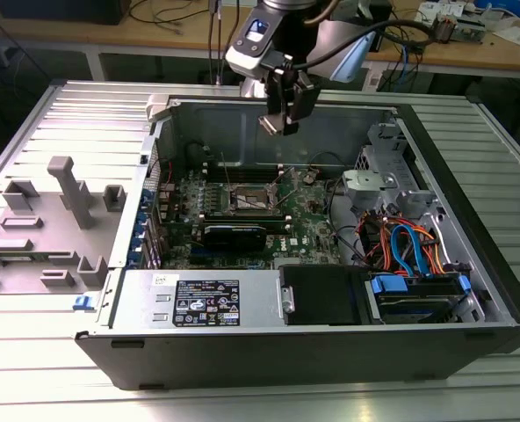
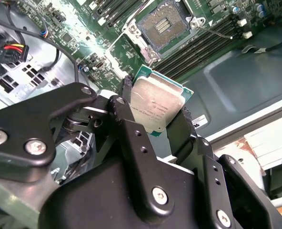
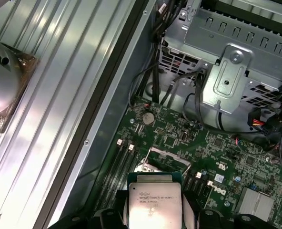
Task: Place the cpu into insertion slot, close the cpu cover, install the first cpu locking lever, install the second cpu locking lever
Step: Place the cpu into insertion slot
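Observation:
My gripper (image 1: 282, 119) hangs above the open computer case, shut on the cpu (image 1: 269, 125), a flat square chip with a silver-grey top. In the second wrist view the two black fingers (image 2: 126, 90) clamp the cpu (image 2: 155, 107) by opposite edges, and the first wrist view shows the cpu (image 3: 151, 205) from above. The insertion slot (image 1: 249, 199) lies below and a little toward the exterior view's left, on the green motherboard (image 1: 308, 220). Its dark centre (image 2: 162, 24) is uncovered. A silvery frame edge (image 3: 168, 158), seemingly the cpu cover, shows just beyond the chip.
The case walls (image 1: 269, 107) ring the board. A long black card (image 1: 234, 234) and memory slots (image 1: 205, 195) flank the socket. A drive cage (image 1: 374, 180) and coloured cables (image 1: 409, 251) sit on the exterior view's right, the power supply (image 1: 207, 303) in front. A grey fixture (image 1: 62, 211) stands outside the case.

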{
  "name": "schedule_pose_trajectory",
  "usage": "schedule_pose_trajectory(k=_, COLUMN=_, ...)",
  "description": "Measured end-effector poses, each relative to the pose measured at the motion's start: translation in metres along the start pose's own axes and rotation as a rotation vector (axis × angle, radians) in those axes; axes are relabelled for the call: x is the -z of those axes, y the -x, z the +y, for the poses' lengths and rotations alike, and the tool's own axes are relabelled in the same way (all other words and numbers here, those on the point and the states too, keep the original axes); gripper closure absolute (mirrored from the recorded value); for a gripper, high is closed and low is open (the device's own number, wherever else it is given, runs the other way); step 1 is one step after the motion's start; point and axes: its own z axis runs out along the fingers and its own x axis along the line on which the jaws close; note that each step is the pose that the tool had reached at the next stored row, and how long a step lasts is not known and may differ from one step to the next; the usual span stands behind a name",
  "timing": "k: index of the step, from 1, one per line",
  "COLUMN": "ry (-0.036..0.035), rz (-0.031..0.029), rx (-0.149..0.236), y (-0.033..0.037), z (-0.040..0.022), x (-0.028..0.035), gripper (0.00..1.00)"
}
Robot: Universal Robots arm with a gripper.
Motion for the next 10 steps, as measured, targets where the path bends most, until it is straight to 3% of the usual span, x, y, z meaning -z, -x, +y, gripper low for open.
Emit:
schedule_pose_trajectory(k=6, ry=-0.0017, rz=-0.0025, rx=-0.050, y=0.0000, z=-0.0001, x=-0.0016, gripper=0.46)
schedule_pose_trajectory(k=10, ry=-0.0082, rz=-0.0023, rx=-0.082, y=0.0000, z=-0.0008, x=-0.0032, gripper=0.46)
